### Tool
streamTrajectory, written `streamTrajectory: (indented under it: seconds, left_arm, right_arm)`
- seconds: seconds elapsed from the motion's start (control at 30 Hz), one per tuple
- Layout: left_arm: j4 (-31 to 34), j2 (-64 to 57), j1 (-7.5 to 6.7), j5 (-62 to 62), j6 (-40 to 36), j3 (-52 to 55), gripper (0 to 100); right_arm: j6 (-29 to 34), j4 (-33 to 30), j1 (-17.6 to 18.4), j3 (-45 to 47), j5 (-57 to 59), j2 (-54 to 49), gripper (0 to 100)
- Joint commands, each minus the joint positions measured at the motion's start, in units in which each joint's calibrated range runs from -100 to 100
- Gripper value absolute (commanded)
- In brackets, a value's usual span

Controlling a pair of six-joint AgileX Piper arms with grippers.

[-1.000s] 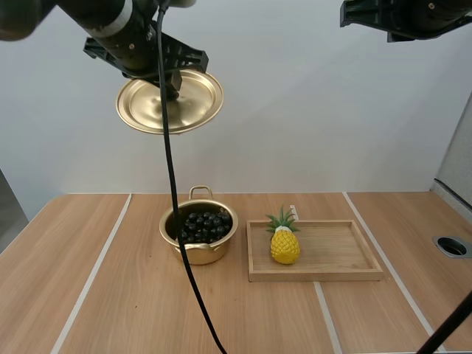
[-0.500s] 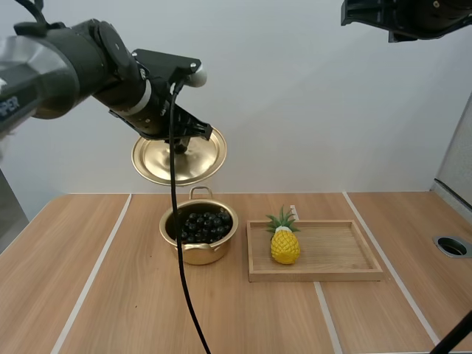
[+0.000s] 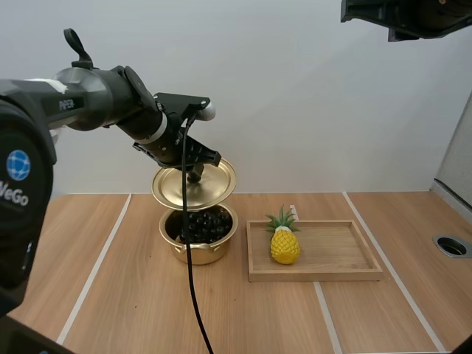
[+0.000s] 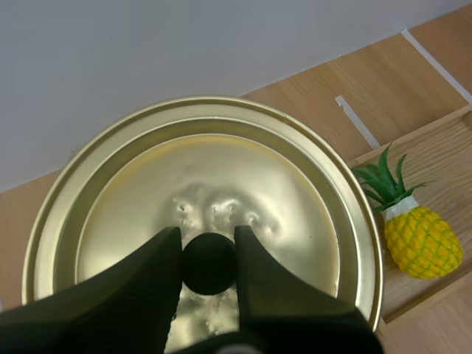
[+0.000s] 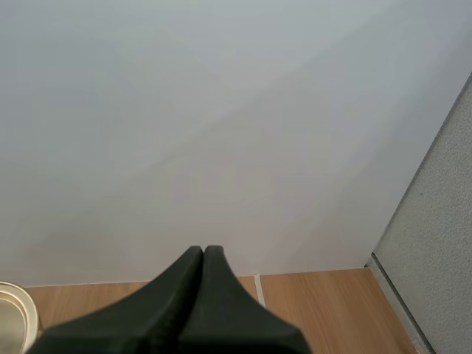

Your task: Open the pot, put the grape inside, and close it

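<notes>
L arm (image 3: 110, 99) stretched fwd, claw (image 4: 209, 247) pinching lid (image 3: 194, 186) above pot (image 3: 199, 237).

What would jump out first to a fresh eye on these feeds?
The gold lid, pinched by its black knob in the left pincer, hangs over the pot, which holds dark grapes. Beside the pot, a yellow pineapple lies on a wooden tray.
</notes>
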Motion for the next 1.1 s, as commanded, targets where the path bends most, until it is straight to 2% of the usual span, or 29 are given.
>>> streamTrajectory:
  seconds: [0.0, 0.53, 0.9, 1.07]
  left_arm:
    - [-1.62, 2.05, -0.19, -1.97, 1.18, 0.14, 0]
    - [-1.62, 7.25, -0.19, 3.12, 5.11, 0.53, 0]
    - [-1.87, 9.90, -0.19, -7.41, 5.82, 4.91, 0]
    - [-5.14, 10.52, -0.19, -9.23, 7.78, 5.99, 0]
  right_arm:
    - [0.13, 0.12, -0.19, -0.25, 0.17, -1.81, 0]
    - [0.13, 0.23, -0.19, -0.25, 1.40, -2.49, 0]
    - [0.13, 0.23, -0.19, -0.25, 2.68, -2.49, 0]
    - [0.13, 0.23, -0.19, -0.25, 2.88, -2.49, 0]
